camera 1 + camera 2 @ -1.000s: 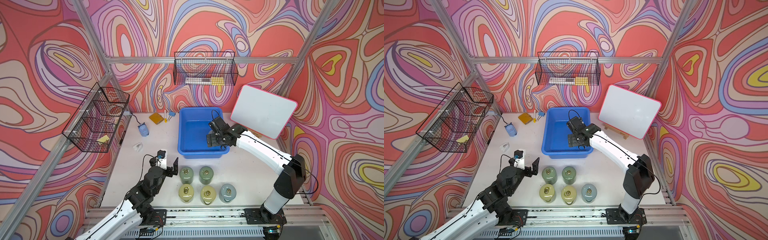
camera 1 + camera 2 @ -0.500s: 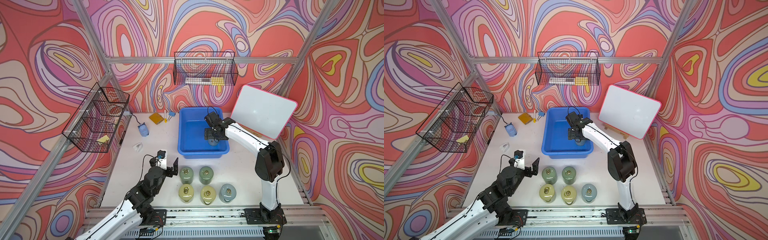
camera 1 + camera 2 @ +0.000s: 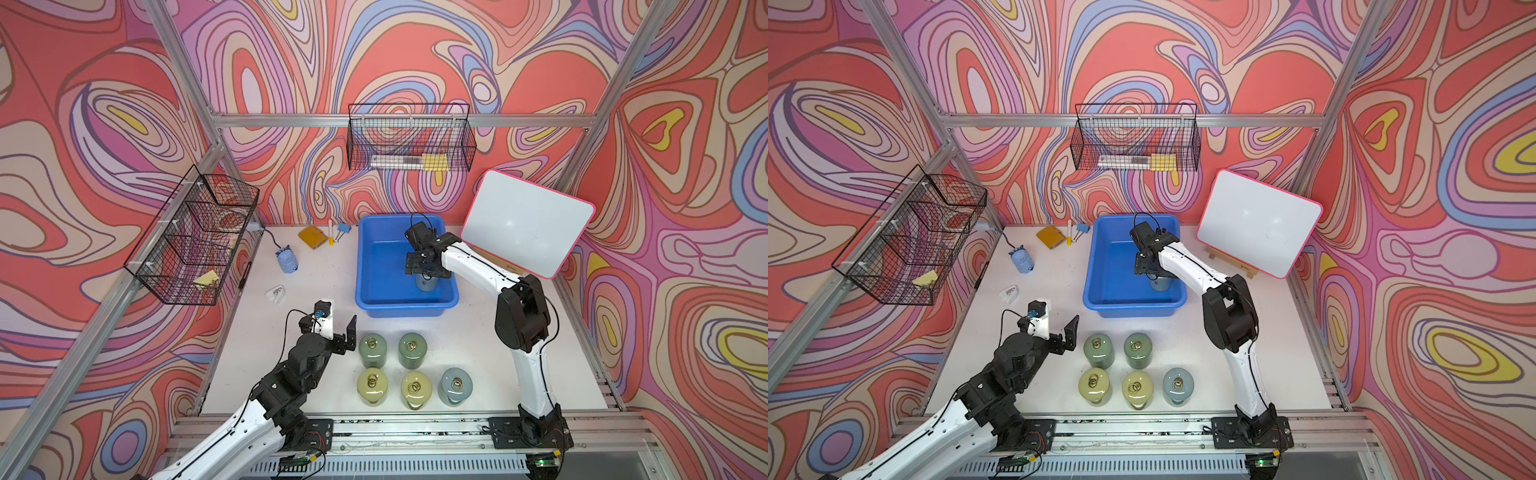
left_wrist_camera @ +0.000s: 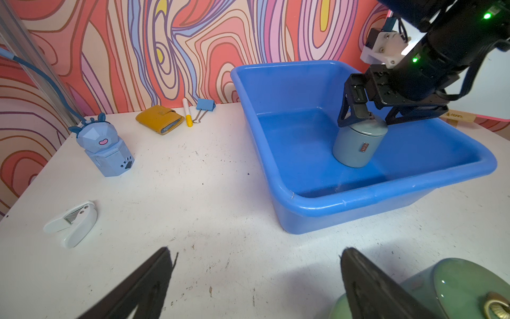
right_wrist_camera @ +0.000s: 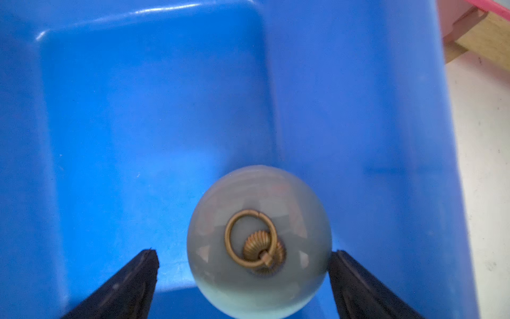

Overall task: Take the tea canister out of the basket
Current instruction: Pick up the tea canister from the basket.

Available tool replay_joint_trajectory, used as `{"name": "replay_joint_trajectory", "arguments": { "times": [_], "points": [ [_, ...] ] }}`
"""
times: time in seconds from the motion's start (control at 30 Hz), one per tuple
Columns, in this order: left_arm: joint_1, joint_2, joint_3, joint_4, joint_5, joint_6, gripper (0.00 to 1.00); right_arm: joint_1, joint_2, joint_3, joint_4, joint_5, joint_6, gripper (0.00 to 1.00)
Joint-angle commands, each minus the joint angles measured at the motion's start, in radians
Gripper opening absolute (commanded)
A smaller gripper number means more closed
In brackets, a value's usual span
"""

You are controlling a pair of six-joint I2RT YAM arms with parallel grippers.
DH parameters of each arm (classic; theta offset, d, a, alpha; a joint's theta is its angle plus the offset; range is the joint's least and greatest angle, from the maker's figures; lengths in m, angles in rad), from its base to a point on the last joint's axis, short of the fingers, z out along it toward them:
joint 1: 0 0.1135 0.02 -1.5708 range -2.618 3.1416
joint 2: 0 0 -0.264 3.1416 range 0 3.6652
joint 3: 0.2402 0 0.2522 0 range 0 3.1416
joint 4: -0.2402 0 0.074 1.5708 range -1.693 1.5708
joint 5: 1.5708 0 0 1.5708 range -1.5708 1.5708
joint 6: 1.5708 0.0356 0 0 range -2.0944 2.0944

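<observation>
The tea canister (image 5: 259,240), grey-blue with a brass ring on its lid, stands upright near the front right of the blue basket (image 3: 407,308). It also shows in the left wrist view (image 4: 358,146) and in both top views (image 3: 1160,284). My right gripper (image 5: 242,256) is open, pointing down over the canister's top (image 4: 368,120) with a finger on each side. One finger (image 5: 347,270) sits against the canister's side and the other stands apart from it. My left gripper (image 4: 256,254) (image 3: 338,328) hangs open and empty over the table, left of the front canisters.
Several green, yellow and grey-blue canisters (image 3: 411,349) stand in two rows in front of the basket. A pink-framed whiteboard (image 3: 528,224) leans at the right. A blue figurine (image 4: 106,149), yellow wallet (image 4: 160,118), marker, binder clip and white clip (image 4: 71,223) lie to the left. Wire baskets (image 3: 409,139) hang on the walls.
The right arm's elbow has swung in and up toward the basket, and its open gripper has settled down around the canister's top. The left arm has not moved.
</observation>
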State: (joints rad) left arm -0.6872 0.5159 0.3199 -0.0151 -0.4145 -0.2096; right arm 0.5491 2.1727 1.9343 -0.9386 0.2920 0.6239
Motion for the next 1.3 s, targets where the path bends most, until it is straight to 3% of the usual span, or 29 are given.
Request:
{"name": "replay_joint_trajectory", "arguments": {
  "times": [0.0, 1.27],
  "points": [
    [0.003, -0.016, -0.010, 0.001, -0.001, -0.005, 0.99, -0.005, 0.034, 0.048, -0.018, 0.033, 0.022, 0.98],
    [0.003, -0.014, -0.010, 0.003, -0.005, -0.001, 0.99, -0.057, 0.163, 0.114, -0.006, -0.037, -0.044, 0.94]
  ]
}}
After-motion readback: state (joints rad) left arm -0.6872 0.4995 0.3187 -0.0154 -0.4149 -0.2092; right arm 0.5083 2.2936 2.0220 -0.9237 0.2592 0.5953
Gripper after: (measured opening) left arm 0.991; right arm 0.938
